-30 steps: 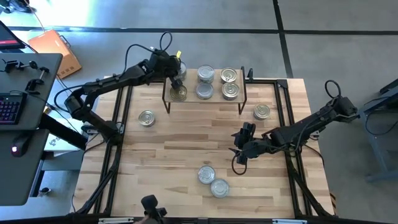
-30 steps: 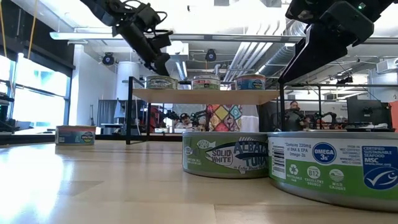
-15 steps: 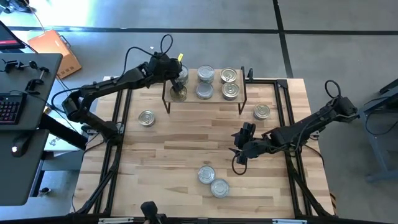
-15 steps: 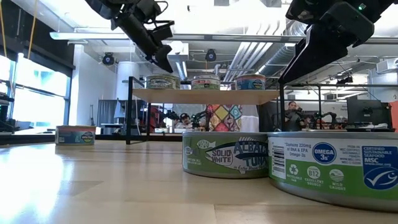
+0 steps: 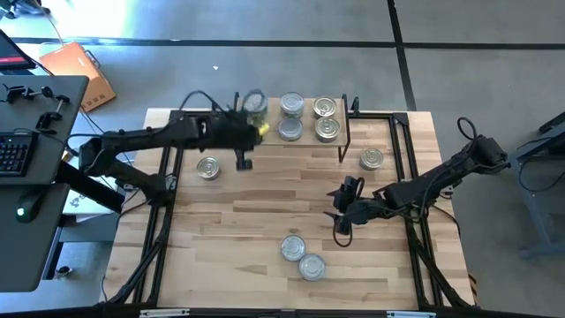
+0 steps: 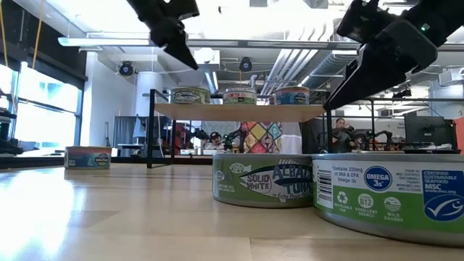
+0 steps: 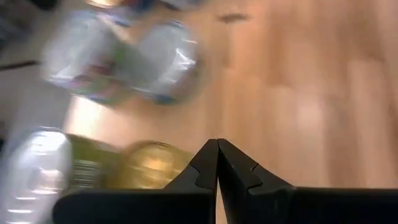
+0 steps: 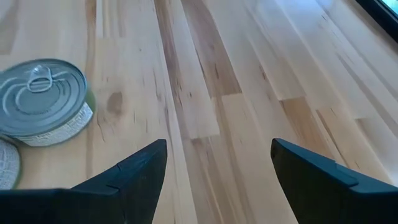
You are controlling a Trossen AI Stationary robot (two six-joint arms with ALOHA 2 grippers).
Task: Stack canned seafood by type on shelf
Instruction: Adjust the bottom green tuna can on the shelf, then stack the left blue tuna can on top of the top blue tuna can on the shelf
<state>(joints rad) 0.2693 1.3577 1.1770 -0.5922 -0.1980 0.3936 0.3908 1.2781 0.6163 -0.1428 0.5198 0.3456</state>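
From my remote station, three tins [image 6: 240, 95] stood in a row on the shelf [image 6: 239, 112], with the left gripper [image 6: 183, 56] above its left end. Two green-labelled tins [image 6: 264, 178] sat near the camera, and another tin [image 6: 88, 156] lay far left on the table [image 6: 109, 217].

Shiny metal tins [image 5: 291, 248], matt wooden tabletop [image 5: 265, 203]

Non-task stuff: slat wood tabletop [image 5: 265, 212] in a black frame [image 5: 402, 168]. Off its left edge — dark desk [image 5: 26, 177] with keyboard [image 5: 12, 154], orange box [image 5: 78, 71] on grey floor. People [image 6: 341, 130] behind, low view.
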